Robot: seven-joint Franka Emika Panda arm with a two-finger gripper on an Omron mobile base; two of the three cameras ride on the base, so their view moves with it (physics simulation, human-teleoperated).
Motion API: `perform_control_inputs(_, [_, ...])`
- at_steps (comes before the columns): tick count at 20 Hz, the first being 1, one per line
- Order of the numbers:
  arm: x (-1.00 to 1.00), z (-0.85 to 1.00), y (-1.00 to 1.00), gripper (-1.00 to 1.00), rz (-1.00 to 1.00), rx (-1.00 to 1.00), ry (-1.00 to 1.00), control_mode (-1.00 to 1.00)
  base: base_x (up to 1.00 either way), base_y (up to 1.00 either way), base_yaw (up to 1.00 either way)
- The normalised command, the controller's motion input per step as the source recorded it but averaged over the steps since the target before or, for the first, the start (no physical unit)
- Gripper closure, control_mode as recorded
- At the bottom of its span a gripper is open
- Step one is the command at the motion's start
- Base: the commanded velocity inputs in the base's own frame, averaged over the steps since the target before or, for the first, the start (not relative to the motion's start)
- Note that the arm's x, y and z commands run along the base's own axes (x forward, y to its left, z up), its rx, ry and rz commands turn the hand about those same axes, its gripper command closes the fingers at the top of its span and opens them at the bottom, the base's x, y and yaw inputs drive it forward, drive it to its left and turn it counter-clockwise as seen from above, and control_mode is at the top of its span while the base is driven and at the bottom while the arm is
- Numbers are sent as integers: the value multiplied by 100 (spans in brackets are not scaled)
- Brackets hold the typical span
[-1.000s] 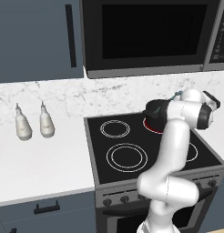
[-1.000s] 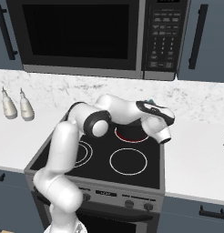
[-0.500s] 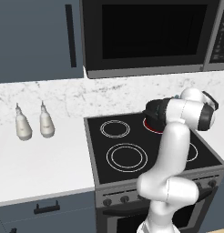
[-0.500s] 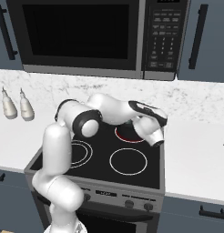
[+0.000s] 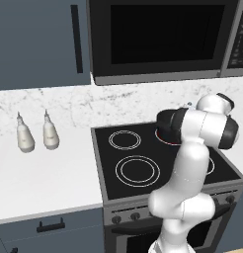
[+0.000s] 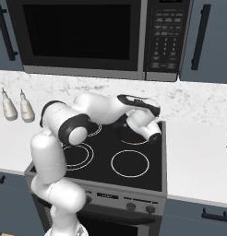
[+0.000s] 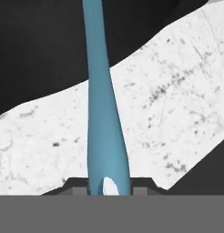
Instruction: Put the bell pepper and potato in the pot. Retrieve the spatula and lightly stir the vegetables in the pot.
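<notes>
Over the stove [image 5: 163,163], our end effector [image 7: 109,184] has swung leftward, clamping the spatula [image 7: 102,113] for stirring.

The spatula [image 7: 104,113] looks like smooth blue plastic with a soft, even sheen. The counter [image 5: 49,173] looks plain smooth white; the backsplash [image 5: 64,101] looks like polished white marble with fine grey veining. The stove top [image 5: 143,163] is flat black glass, smooth and faintly glossy, with thin pale burner rings; its front panel [image 6: 115,196] looks like brushed grey metal with dark knobs. The microwave [image 6: 87,37] has a glossy black glass door in a metallic grey frame. The cabinets [image 5: 34,44] are matt blue-grey with dark handles. The two bottles [image 5: 37,136] look like smooth off-white plastic. The arm [image 5: 192,163] is glossy white plastic with dark joints.
</notes>
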Motion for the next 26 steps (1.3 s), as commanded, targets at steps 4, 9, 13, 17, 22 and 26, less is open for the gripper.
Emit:
perform_control_inputs(4, [2, 16, 5, 100, 0, 3, 14, -100, 0, 0, 0])
perform_control_inputs(9, [16, -5, 0, 100, -1, -1, 0, -100, 0, 0, 0])
perform_control_inputs(13, [14, -33, -1, 100, 0, -6, -4, -100, 0, 0, 0])
perform_control_inputs(17, [26, -46, -3, 100, 0, -8, -10, -100, 0, 0, 0])
perform_control_inputs(22, [19, -44, -14, 100, 0, -14, -18, -100, 0, 0, 0])
perform_control_inputs(26, [1, -20, -35, 100, -4, -25, -16, -100, 0, 0, 0])
